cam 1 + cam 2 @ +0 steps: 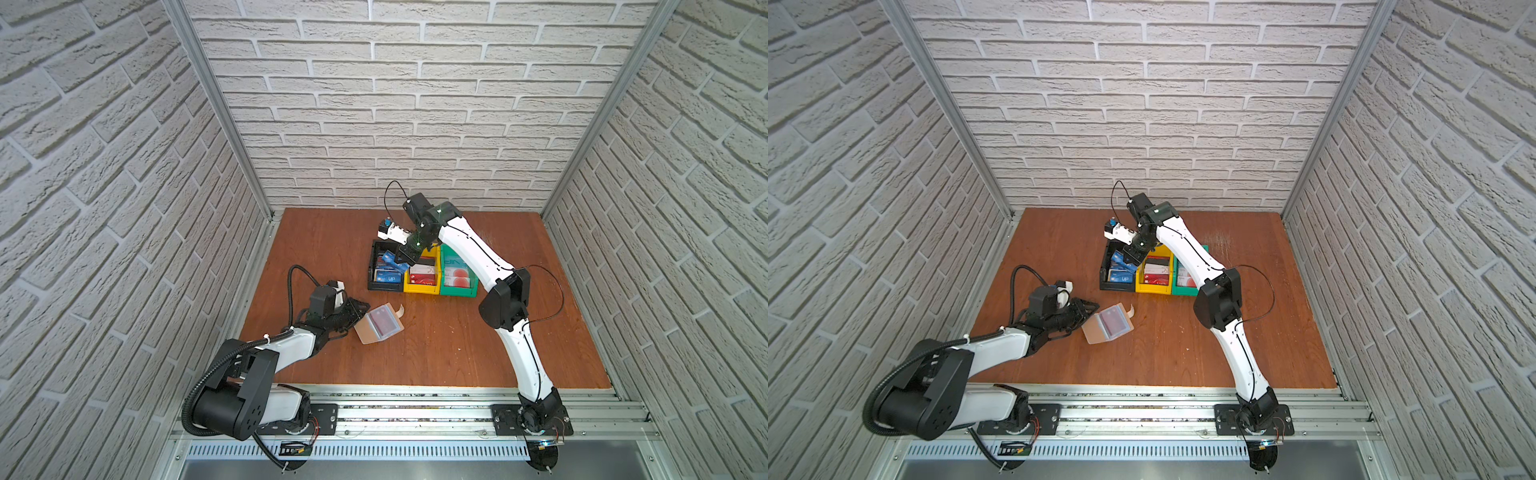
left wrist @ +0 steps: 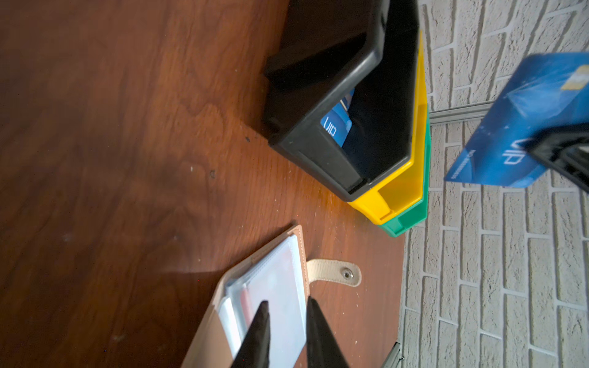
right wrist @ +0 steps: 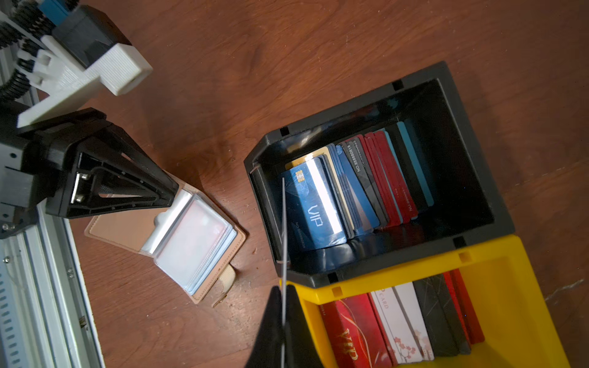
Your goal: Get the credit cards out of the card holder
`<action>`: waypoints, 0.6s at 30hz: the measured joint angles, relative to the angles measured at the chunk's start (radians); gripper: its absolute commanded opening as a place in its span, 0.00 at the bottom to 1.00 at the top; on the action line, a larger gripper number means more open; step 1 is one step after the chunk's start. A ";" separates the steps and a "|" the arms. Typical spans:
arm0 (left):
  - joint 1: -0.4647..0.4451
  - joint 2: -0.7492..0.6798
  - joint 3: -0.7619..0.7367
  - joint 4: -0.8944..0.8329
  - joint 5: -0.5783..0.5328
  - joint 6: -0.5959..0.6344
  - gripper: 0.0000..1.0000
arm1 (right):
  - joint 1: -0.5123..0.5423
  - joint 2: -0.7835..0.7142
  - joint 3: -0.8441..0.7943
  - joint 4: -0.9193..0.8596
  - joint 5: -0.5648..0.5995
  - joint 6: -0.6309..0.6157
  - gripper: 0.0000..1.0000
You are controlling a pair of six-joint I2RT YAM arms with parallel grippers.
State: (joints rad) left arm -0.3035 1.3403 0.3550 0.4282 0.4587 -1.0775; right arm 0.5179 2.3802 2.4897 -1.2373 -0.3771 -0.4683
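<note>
Right side: my right gripper (image 1: 401, 262) is clamped flat on a blue VIP card (image 2: 526, 127), held on edge. Directly below my fingertips is the black bin (image 3: 350, 103), holding a row of upright cards (image 3: 366, 191), blue in front, red and dark behind. The yellow bin (image 3: 414, 264) touches it.

Left side: my left gripper (image 2: 287, 315) has narrow jaws, with a slim gap between the fingers (image 2: 258, 331). The tips are at the clear sleeves of the card holder (image 3: 127, 229), which lies open on the table (image 1: 457, 353) right under them. I cannot tell whether a sleeve is pinched. A reddish card (image 1: 383, 319) shows through the top sleeve.
</note>
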 measured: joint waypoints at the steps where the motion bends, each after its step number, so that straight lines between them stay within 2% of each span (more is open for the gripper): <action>1: 0.000 0.006 0.000 0.004 0.002 0.000 0.22 | 0.001 0.003 0.000 0.010 0.003 -0.011 0.06; 18: 0.000 0.050 0.000 0.021 0.015 0.000 0.22 | 0.069 0.087 -0.024 0.043 0.113 -0.123 0.06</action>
State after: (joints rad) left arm -0.3035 1.3907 0.3550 0.4496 0.4740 -1.0771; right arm 0.5869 2.4668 2.4660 -1.1942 -0.2638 -0.5915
